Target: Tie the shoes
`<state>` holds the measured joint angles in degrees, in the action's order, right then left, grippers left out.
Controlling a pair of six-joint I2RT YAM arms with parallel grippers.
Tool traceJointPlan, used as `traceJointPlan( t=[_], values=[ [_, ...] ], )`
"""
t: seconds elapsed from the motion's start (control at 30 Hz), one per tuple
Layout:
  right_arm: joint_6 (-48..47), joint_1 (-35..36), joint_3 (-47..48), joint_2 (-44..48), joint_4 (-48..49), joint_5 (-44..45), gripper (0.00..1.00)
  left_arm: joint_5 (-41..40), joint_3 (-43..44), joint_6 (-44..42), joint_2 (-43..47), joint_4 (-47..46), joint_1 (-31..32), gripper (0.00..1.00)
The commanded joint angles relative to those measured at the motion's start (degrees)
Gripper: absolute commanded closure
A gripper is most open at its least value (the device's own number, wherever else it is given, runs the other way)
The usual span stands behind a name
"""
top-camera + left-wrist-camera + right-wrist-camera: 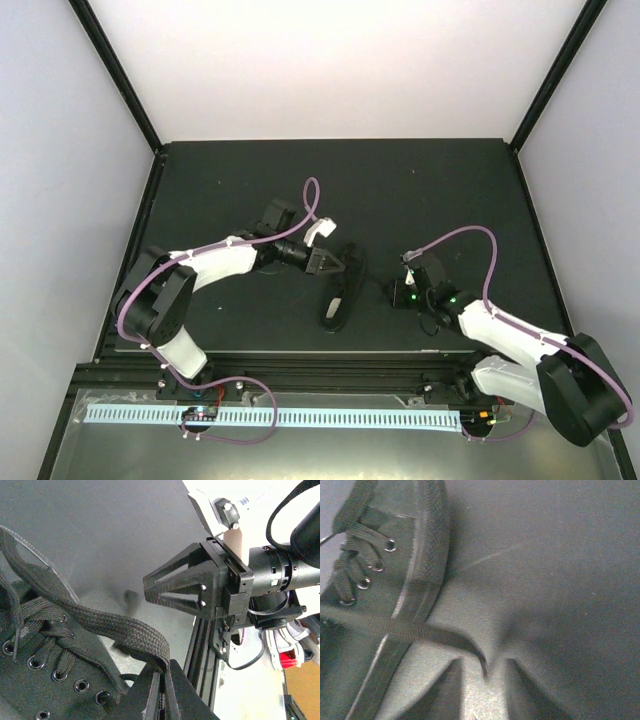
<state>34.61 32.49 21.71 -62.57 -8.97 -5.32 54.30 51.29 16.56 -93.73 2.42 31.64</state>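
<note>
Left wrist: left gripper [162, 682] pinches shoe lace [102, 624]

Black shoe [385, 580], lace end and right gripper [482, 680] on a dark mat [560, 555].
The shoe fills the left side, its sole rim against the mat, with four metal eyelets [390, 545] and crossed lacing showing. One flat lace [420, 631] runs rightward over the sole. Its tip ends between two blurred fingers [445, 695], which stand apart with bare mat between them.
</note>
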Motion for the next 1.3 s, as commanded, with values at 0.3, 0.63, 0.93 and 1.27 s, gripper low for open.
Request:
traceJointPlan(
  t=[0.3,0.63,0.93,1.27],
  values=[
    [-16.24,0.12,5.98,4.94,19.91,-17.42,0.00,3.04,2.99,-2.88,0.64,2.88,0.37,0.99],
    [-20.99,-1.29,17.98,-13.12,26.14,-33.94,0.00,3.80,2.94,-3.59,1.45,4.68,0.37,0.98],
    [-17.90,-1.29,16.78,-20.23,29.32,-43.71,0.00,3.31,2.80,-0.48,2.23,1.52,0.44,0.98],
    [-12.23,-0.67,9.58,-21.05,36.11,-44.97,0.00,2.98,2.42,1.87,2.17,-2.00,0.42,0.98]
  ],
)
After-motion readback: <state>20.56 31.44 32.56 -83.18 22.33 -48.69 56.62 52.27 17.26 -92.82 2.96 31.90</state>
